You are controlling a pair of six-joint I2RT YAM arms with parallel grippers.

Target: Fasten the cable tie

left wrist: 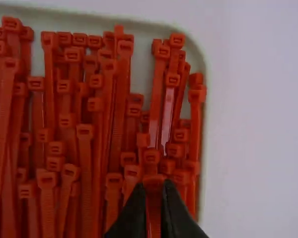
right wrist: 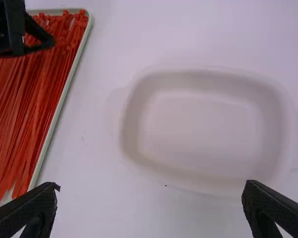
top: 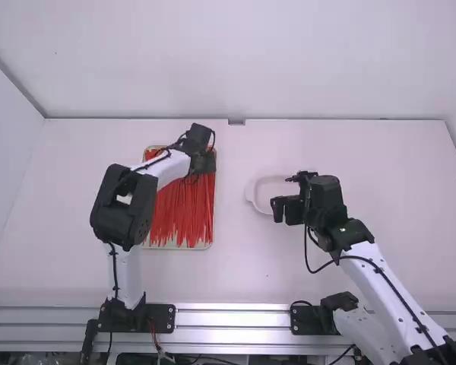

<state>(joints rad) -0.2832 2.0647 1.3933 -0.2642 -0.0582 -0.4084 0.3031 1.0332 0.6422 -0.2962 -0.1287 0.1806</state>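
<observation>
A heap of red cable ties (top: pixel 184 207) lies lengthwise on a pale tray (top: pixel 212 228) left of the table's middle. My left gripper (top: pixel 195 172) is down at the tray's far right corner. In the left wrist view it (left wrist: pixel 154 214) is shut on one red cable tie (left wrist: pixel 154 196) just below the tie's head, among the other ties (left wrist: pixel 64 124). My right gripper (top: pixel 287 208) hovers right of the middle, open and holding nothing (right wrist: pixel 150 188), over the near rim of a white dish (right wrist: pixel 203 129).
The white oval dish (top: pixel 258 194) sits on the table between the tray and the right arm, with nothing in it. The tray's rim (left wrist: pixel 202 59) runs close beside the held tie. Bare white table lies to the right and front.
</observation>
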